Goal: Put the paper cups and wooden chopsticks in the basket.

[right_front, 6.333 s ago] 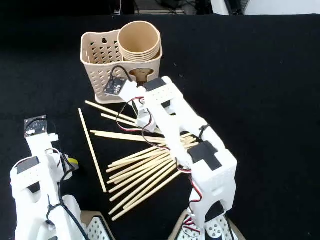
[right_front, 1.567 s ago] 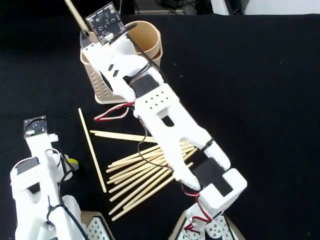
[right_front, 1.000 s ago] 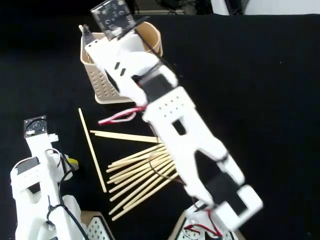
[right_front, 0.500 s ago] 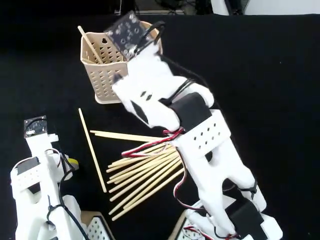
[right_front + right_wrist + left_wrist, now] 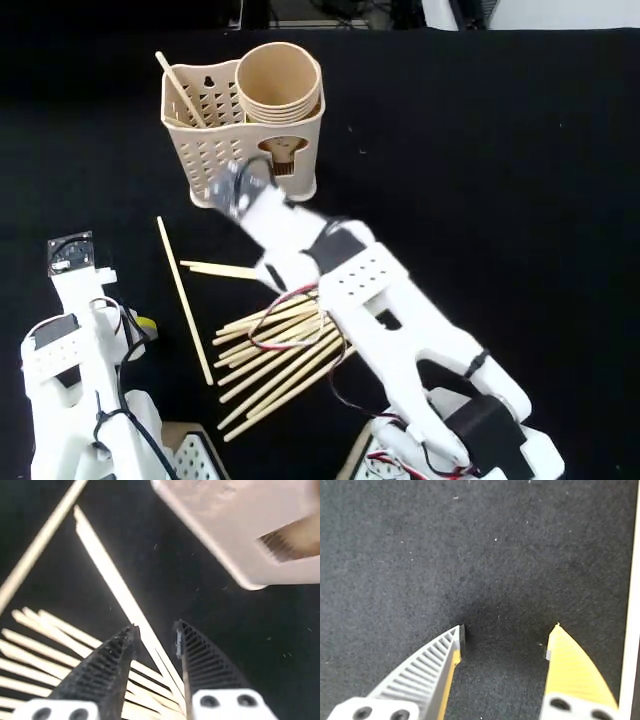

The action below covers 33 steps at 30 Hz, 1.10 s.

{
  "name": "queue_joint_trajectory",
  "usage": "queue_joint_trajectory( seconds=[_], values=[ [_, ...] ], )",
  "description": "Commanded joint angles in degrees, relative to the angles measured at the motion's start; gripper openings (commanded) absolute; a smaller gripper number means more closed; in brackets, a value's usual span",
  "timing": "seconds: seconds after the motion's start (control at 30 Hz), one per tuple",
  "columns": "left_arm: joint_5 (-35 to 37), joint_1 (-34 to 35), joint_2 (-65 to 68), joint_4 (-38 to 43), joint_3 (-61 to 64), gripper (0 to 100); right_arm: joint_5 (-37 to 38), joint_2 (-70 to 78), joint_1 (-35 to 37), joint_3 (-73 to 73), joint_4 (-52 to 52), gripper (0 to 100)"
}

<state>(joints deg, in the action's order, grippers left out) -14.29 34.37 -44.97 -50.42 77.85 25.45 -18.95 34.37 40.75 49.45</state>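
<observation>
OK, R claw is released: jaws a little way apart, nothing clenched. I've got it hanging low over the black table, just in front of the basket. Two chopsticks lie side by side flat on the cloth and run straight under the gap betw the jaws. Can't tell if either finger touches them. On the high cam the R arm stretches from the near edge up toward the basket, its wrist covering one end of those sticks.

Basket's upright at the far side, two compartments. Paper cups: nested stack, standing in the compartment on my right. Other compartment has one standing chopstick, tilted, tip poking above the rim at the far-left corner.

Rest of the sticks are on the table. Fanned pile spreads out near the R arm, some ends tucked beneath it. One long stray stick lies by itself, apart from the pile, betw it and the L arm.

L claw: also released, fingers wide apart, empty, over bare cloth. L arm sits at the near-left corner, well apart from the basket.
</observation>
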Motion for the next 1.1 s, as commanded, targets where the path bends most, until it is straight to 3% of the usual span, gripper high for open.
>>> queue_joint_trajectory(
  seconds=[0.0,0.17,0.4,0.57,0.83,0.9,1.03,1.07],
  values=[
    [0.2,0.2,-0.4,0.5,0.0,28,6.8,0.0,-0.4,2.6,-3.6,12.5],
    [0.3,0.2,-0.4,0.5,0.0,28,8.9,11.3,-0.4,0.2,-2.8,20.7],
    [0.3,0.2,-0.4,0.5,0.0,28,9.2,20.8,-0.4,-8.9,2.2,18.1],
    [0.3,0.2,-0.4,0.5,0.0,28,14.3,24.8,-0.6,-10.8,1.8,17.8],
    [0.3,0.2,-0.4,0.5,0.0,28,14.8,32.0,-6.0,-16.0,2.1,17.6],
    [0.3,0.2,-0.4,0.5,0.0,28,14.8,32.6,-5.9,-16.0,2.2,15.2],
    [0.3,0.2,-0.4,0.5,0.0,28,14.8,32.6,-5.8,-16.0,2.2,0.7],
    [0.3,0.2,-0.4,0.5,0.0,28,14.8,32.6,-5.8,-16.0,2.3,2.4]
  ],
)
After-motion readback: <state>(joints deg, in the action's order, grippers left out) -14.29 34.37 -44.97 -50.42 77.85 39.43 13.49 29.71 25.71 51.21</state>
